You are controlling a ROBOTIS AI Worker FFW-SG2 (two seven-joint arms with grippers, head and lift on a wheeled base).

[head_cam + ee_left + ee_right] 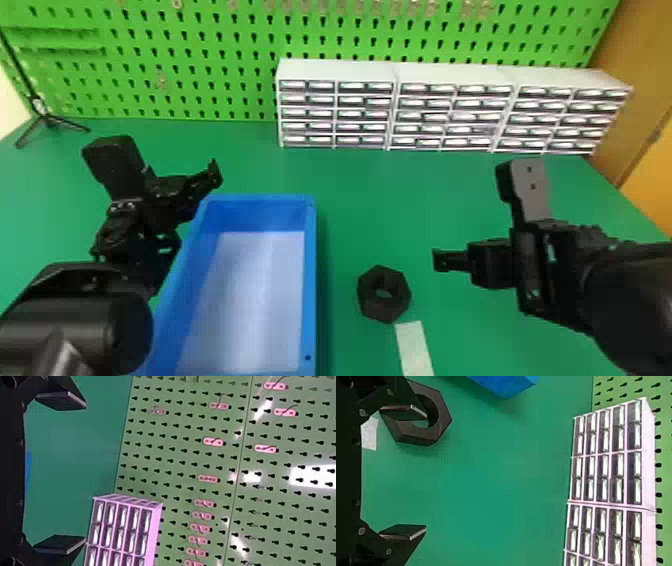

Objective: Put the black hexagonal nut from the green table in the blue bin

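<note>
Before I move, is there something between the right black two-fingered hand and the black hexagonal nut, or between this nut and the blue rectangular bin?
Nothing visible blocks the right hand from the nut. Toward the bin, its raised right wall stands in the way, beyond some green table; the nut must likely go over it.

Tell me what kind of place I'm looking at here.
Probably a workshop or assembly bench, perhaps set up for testing: there's a green pegboard, small-parts drawer cabinets and a black hexagonal nut beside a blue bin.

Blk hex nut (pixel 385 308) flat on tbl (pixel 382 205), R of bin (pixel 310 280)
</note>
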